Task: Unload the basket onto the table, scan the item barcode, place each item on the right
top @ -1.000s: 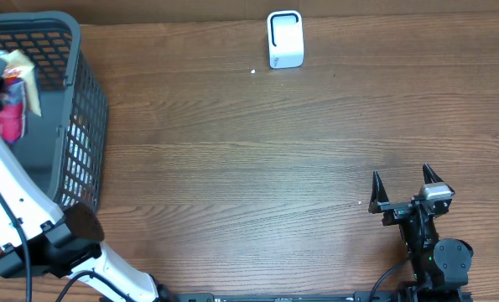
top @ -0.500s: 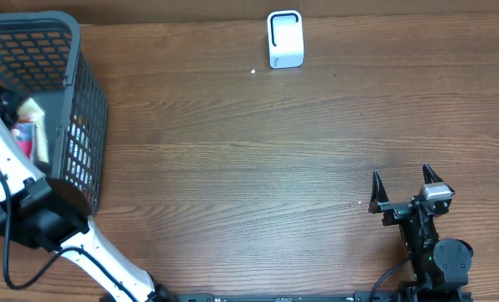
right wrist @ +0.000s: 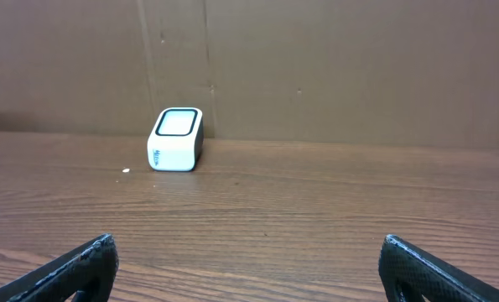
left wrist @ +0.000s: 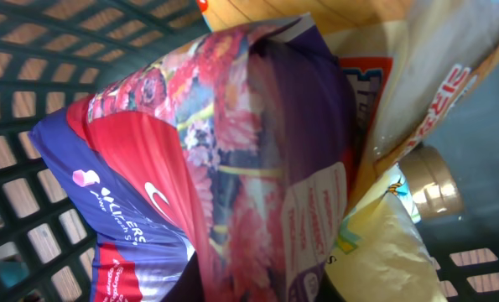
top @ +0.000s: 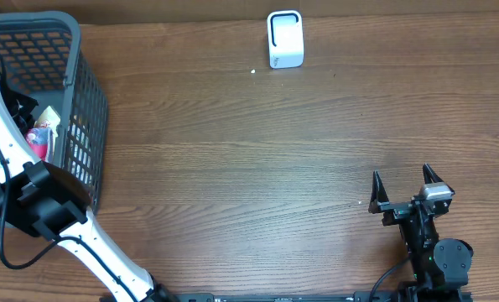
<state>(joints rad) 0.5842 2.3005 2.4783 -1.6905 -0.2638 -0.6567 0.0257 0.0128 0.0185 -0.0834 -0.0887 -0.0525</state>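
The item, a glossy red, blue and purple flower-printed pouch, fills the left wrist view inside the grey basket. My left gripper is shut on the pouch's lower edge, with a dark finger on each side of it. No barcode shows on the pouch. From overhead the pouch shows as a pink patch beside my left arm in the basket. The white scanner with its black window stands at the table's far edge, also seen from the right wrist as the scanner. My right gripper rests open and empty near the front right.
Behind the pouch in the basket lie a yellow packet and a tan bottle cap. The basket's lattice wall is close on the left. A brown cardboard wall backs the wooden table.
My left arm has shifted within the basket, carrying the pouch from the back left toward the basket's right wall. The right arm has not moved.
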